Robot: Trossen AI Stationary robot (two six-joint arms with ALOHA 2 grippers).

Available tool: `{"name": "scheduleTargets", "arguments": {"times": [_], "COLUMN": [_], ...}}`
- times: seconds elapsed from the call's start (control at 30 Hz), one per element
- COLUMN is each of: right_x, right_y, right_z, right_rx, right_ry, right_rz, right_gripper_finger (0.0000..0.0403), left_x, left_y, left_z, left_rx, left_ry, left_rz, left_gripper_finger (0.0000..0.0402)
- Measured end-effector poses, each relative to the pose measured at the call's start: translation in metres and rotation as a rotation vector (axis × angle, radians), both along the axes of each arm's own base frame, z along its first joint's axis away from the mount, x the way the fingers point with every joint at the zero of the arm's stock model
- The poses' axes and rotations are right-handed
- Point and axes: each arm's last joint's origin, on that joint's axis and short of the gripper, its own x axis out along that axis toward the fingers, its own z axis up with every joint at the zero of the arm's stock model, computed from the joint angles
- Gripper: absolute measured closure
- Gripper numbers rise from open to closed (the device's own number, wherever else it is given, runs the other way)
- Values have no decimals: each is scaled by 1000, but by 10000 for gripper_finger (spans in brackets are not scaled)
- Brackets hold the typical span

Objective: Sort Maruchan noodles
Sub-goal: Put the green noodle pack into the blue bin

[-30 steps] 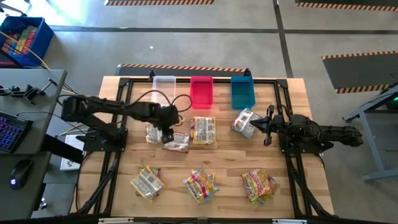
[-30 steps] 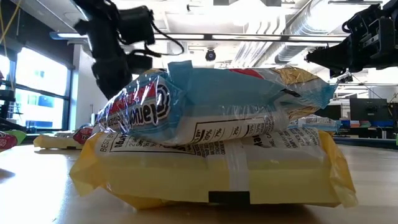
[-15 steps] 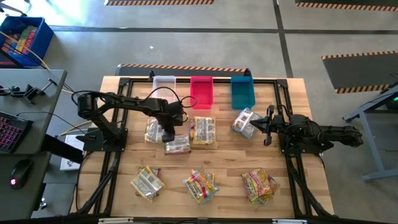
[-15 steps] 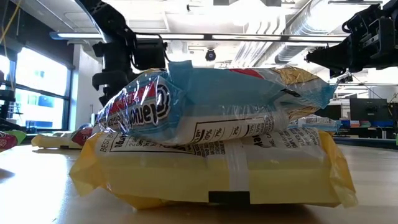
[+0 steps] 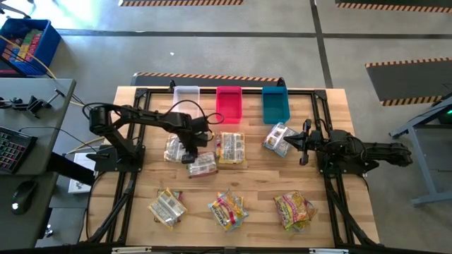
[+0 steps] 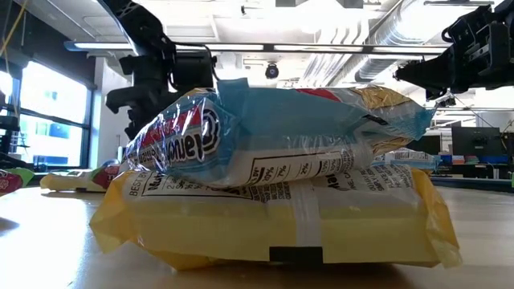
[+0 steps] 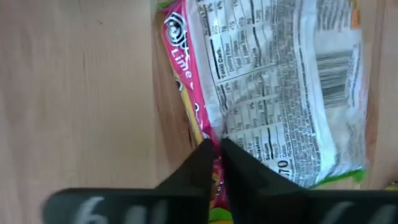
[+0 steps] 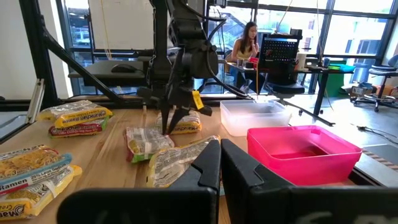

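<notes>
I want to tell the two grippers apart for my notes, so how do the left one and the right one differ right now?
The left gripper reaches in over the middle of the table, while the right gripper sits nearer the teal bin. The left is pinched on the edge of a pink-trimmed noodle packet, face down with its label showing; the right is held above the table beside a silvery packet without touching it. Both have their fingers shut.

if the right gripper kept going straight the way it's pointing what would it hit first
Most likely the left arm opposite the right gripper, whose shut fingers point across the table toward the left gripper. Depth is hard to judge, so it might pass just beside it.
</notes>
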Motion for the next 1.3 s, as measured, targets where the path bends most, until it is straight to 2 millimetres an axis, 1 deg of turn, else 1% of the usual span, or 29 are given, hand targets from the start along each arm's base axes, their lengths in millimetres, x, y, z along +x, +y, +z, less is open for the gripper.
{"name": "scheduleTargets", "arguments": {"times": [0.03,0.17,0.53,0.77,1.03,1.17,1.3], "right_x": [0,0,0,0,0,0,0], "right_y": [0,0,0,0,0,0,0], "right_z": [0,0,0,0,0,0,0], "right_rx": [0,0,0,0,0,0,0], "right_ry": [0,0,0,0,0,0,-1], "right_rz": [0,0,0,0,0,0,-1], "right_gripper_finger": [402,402,402,402,402,402,402], "left_x": [0,2,13,18,30,31,24], "left_y": [0,0,3,4,-11,-22,-32], "left_z": [0,3,25,37,53,68,85], "left_rx": [2,8,11,112,205,222,223], "left_ry": [1,1,-12,17,-9,-56,-108], "left_rz": [-1,-8,-8,-13,-37,-31,-1], "left_gripper_finger": [395,397,401,401,401,401,401]}}
